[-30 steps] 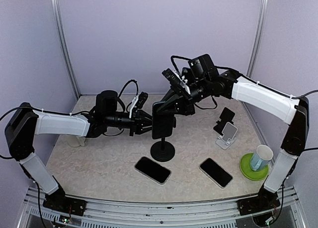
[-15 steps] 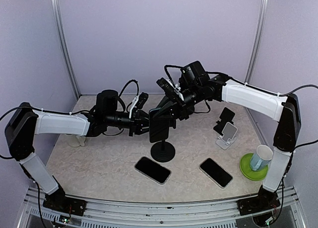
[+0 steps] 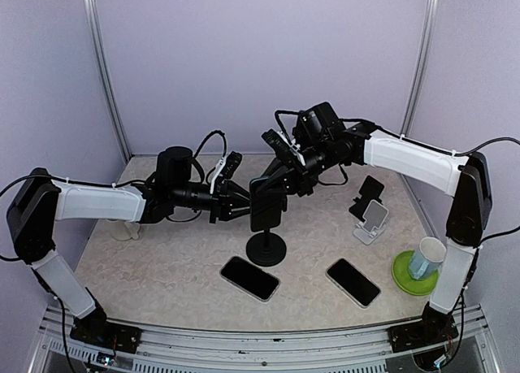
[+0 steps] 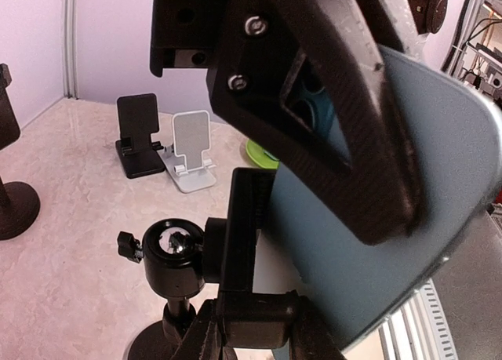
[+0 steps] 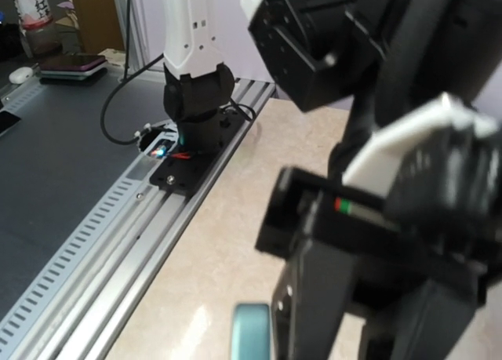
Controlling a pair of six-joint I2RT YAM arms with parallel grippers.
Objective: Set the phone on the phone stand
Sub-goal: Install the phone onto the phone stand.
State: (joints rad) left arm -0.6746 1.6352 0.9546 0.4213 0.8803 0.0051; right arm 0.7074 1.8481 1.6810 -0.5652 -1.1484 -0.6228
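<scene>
While the phone [image 3: 266, 207] stood upright just above the phone stand [image 3: 266, 249] at the middle of the table [image 3: 162, 259], we saw the left gripper [image 3: 243, 202] clamped on the stand's head from the left. In the left wrist view, one black finger [image 4: 345, 117] lay across the phone's blue-grey surface. We could not tell whether the phone's lower edge sat in the stand's black cradle [image 4: 239, 242]. The two were at least just beside each other, next to the stand's ball joint [image 4: 172, 247]. The right gripper [image 3: 281, 183] reached in from the far right with its jaws almost closed on the phone's upper edge. Nearer the arm bases, a left handset [image 3: 249, 277] and a right handset [image 3: 353, 282] lay flat, well apart from each other. At the right, a small black stand [image 3: 370, 191] stood just behind a small white stand [image 3: 374, 219]. A cup [image 3: 427, 258] rested on a green coaster [image 3: 406, 277].
</scene>
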